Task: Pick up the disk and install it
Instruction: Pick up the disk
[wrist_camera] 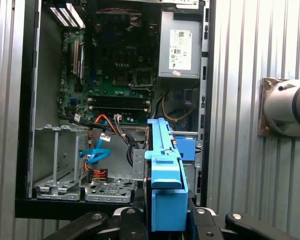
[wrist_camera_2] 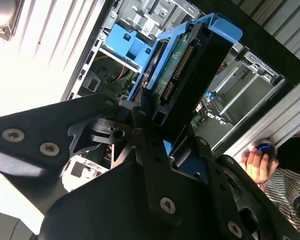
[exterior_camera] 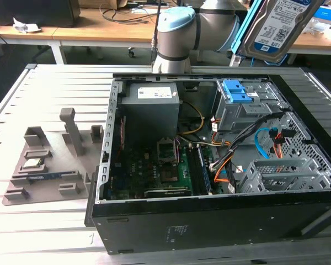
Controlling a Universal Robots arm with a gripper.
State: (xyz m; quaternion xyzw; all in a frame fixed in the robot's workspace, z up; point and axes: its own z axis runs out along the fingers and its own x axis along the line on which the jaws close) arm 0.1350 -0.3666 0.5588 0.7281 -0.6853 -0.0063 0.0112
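My gripper (wrist_camera_2: 162,131) is shut on the disk (wrist_camera_2: 190,75), a drive in a bright blue carrier frame. In the exterior view the disk (exterior_camera: 278,25) hangs tilted high at the back right, above the open computer case (exterior_camera: 209,221), its white-and-blue label facing the camera. In the first wrist view the disk's blue carrier (wrist_camera: 166,175) stands on edge between the black fingers (wrist_camera: 140,207), over the drive-bay end of the case (wrist_camera: 115,207). The gripper (wrist_camera: 166,212) holds it clear of the case.
A blue latch piece (exterior_camera: 237,91) sits on the grey drive cage inside the case, next to the grey power-supply box (exterior_camera: 151,102). Orange and blue cables (exterior_camera: 265,144) run by the lower cages. A grey fixture (exterior_camera: 49,165) lies to the exterior view's left. A person's hand (wrist_camera_2: 255,162) rests beside the table.
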